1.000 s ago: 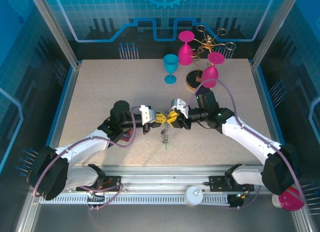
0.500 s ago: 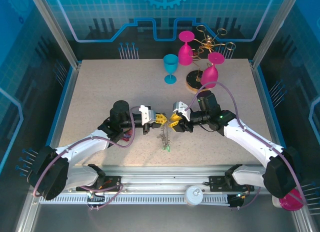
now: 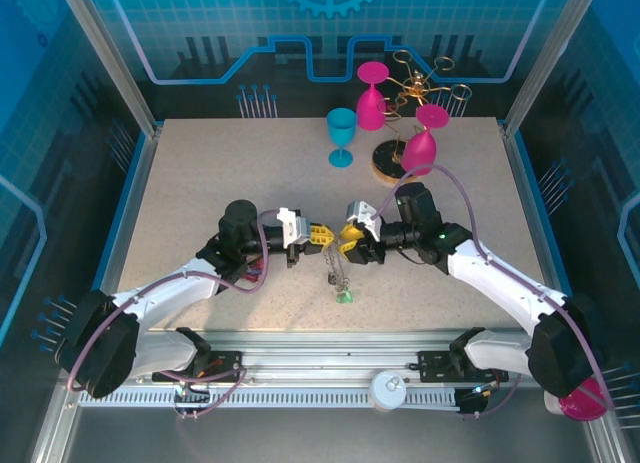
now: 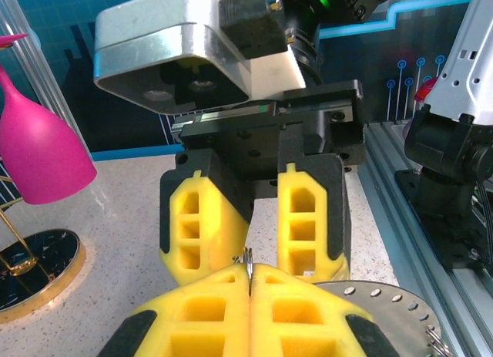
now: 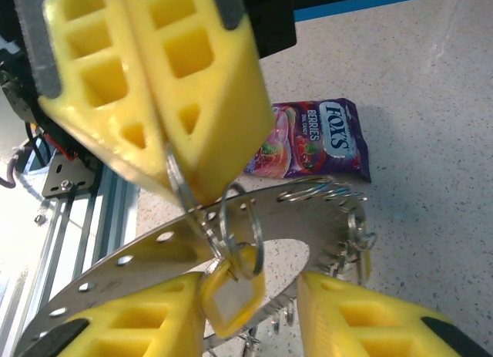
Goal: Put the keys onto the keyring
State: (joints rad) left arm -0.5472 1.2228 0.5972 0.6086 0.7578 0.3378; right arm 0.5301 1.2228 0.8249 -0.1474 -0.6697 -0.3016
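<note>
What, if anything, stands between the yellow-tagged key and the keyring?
Nothing visible. The yellow tag hangs on a small wire ring right at the keyring, just below the tips of the shut left gripper. The open right gripper straddles it.

Yellow jaws, grey keyring (image 5: 142, 253), yellow key tag (image 5: 229, 295), purple sweet packet (image 5: 308, 137), speckled table (image 3: 200, 183)

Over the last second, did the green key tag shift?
Yes: the green key tag has drifted slightly right, nearer the white knob below it.

teal goblet (image 3: 341, 135) upright | two pink glasses (image 3: 371, 101) inverted on gold rack (image 3: 413, 85) | purple sweet packet (image 5: 310, 138) flat on tabletop (image 3: 200, 183)
</note>
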